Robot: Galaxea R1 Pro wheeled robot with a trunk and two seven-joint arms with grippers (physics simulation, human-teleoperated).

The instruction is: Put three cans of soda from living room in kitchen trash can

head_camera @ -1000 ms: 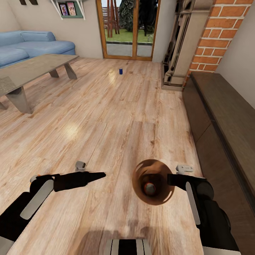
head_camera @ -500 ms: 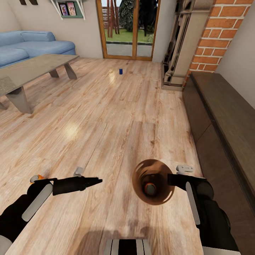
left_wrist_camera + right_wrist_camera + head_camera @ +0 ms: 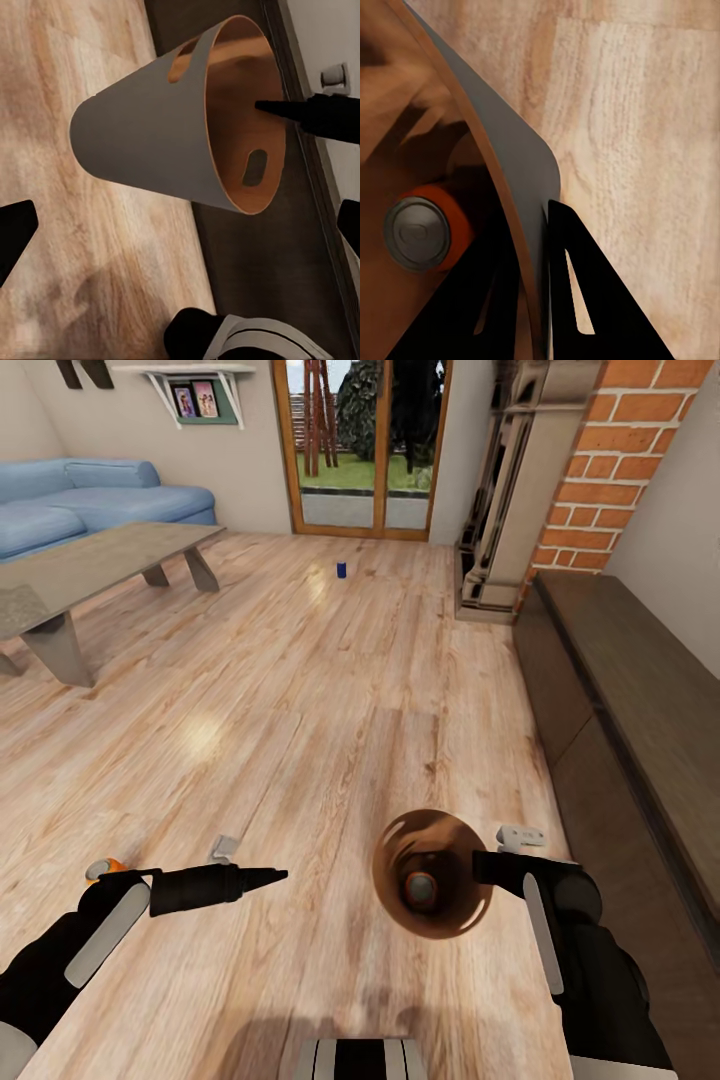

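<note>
The brown trash can [image 3: 430, 872] hangs low in front of the robot, held up off the wood floor [image 3: 320, 700]. The right gripper [image 3: 536, 300] pinches the can's rim, with one finger inside the wall and one outside. One orange soda can [image 3: 421, 887] lies at the bottom of the trash can. In the right wrist view its silver end [image 3: 416, 232] faces up.

The blue soda can [image 3: 341, 569] stands far off on the floor, near the glass doors [image 3: 365, 440]. That looks like the next one to fetch.

The left gripper [image 3: 262, 877] sticks out over the floor to the left of the trash can. In the head view its tips look close together, but the left wrist view shows dark fingers far apart, so I cannot tell its state. It holds nothing.

To do this well, the robot should roll slowly toward the blue can and keep the trash can level, so the orange can does not fall out.

The grey coffee table [image 3: 90, 560] and blue sofa [image 3: 90, 500] are on the left. A red brick column [image 3: 620, 460] and a dark low cabinet [image 3: 630, 690] are on the right.
</note>
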